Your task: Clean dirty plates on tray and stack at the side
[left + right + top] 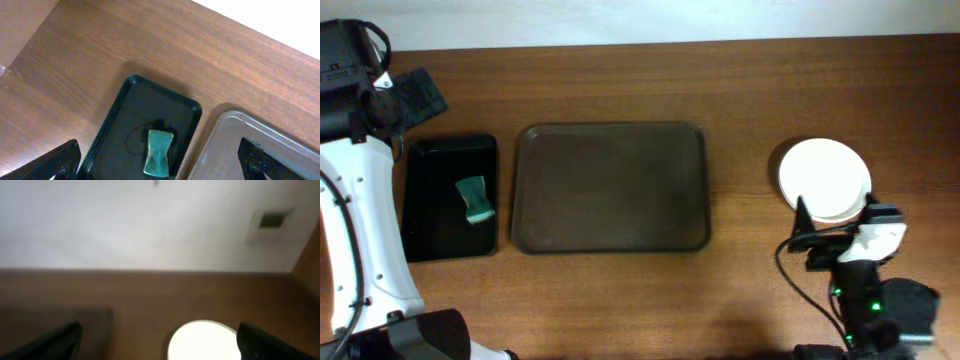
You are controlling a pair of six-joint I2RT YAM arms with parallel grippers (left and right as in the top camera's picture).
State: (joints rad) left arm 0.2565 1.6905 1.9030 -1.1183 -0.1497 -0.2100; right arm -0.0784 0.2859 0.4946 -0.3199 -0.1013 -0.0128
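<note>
The brown serving tray [610,132] lies mid-table with nothing on it; it also shows in the left wrist view [226,131] and, blurred, in the right wrist view [55,322]. A stack of clean white plates [825,175] sits on the table to its right and shows in the right wrist view [202,341]. A green sponge [473,199] lies in a small black tray [430,200] at the left; the sponge also shows in the left wrist view [158,152]. My left gripper [417,97] is open and empty, high above the black tray [160,156]. My right gripper [835,228] is open and empty just in front of the plate stack [162,341].
The black tray [112,125] lies close beside the brown tray's left edge. Bare wooden table surrounds both trays. The table's back edge meets a white wall [150,225].
</note>
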